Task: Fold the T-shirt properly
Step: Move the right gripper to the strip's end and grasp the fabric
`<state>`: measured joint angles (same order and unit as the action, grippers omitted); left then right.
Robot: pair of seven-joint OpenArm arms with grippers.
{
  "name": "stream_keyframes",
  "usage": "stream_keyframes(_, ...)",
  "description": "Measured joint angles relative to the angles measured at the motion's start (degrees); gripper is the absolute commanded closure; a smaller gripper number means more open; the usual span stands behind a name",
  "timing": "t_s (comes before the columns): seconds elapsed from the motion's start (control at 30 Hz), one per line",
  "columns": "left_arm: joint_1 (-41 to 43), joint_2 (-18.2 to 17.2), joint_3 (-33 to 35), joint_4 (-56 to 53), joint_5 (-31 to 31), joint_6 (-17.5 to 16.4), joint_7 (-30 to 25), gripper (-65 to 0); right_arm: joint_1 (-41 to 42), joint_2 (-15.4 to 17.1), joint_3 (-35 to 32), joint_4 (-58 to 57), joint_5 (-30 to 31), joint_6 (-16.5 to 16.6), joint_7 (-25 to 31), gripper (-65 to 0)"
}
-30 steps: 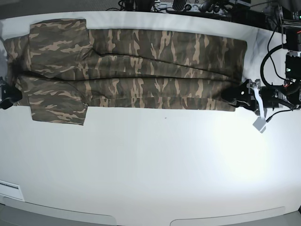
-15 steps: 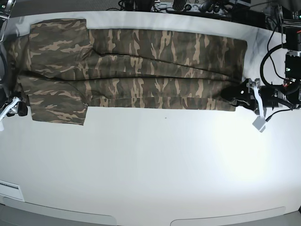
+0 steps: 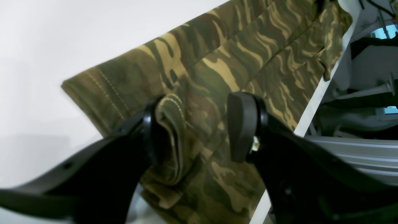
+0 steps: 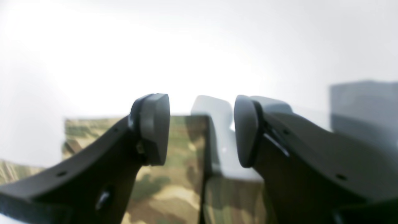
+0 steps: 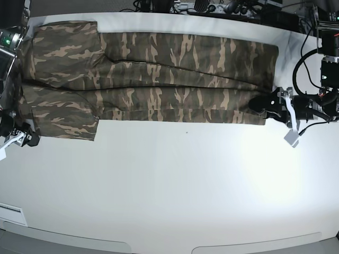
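White tabletop point(image 5: 169, 190) carries the woodland-camouflage cloth T-shirt point(image 5: 153, 79), lying as a long band along its far side with both sleeves doubled inward. At the shirt's hem end, the left gripper point(image 3: 189, 127) stands wide, a bunched hem fold resting between its black pads point(image 3: 241, 124), not pinched. At the sleeve end, the right gripper point(image 4: 202, 130) hangs wide and empty. Judging by this, the lengthwise fold comes next: both pincers must close on the cloth ends.

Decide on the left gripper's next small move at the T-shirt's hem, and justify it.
Probably close the left gripper: its jaws stand open astride a bunched fold of the T-shirt hem, cloth already between them. The right gripper is open too, holding nothing.
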<state>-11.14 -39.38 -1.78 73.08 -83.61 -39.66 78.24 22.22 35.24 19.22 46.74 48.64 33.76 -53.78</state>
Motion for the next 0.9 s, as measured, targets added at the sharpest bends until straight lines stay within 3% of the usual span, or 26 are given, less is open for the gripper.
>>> stream_keyframes(0.33,0.0,0.0,0.0,0.0,0.0,0.0,0.0,-31.6,0.7,-0.2,0.0,-3.4,1.4,3.0,-2.8,-35.3)
stream_keyframes(0.6,0.0,0.0,0.0,0.0,0.0,0.0,0.0,-31.6,1.0,-3.9,-1.9,-3.3,3.0,4.9,-4.2,-35.3)
stream_keyframes(0.9,0.0,0.0,0.0,0.0,0.0,0.0,0.0,-31.6,1.4,-3.7,-10.7,-3.1,17.5,6.4,-16.4,-34.0)
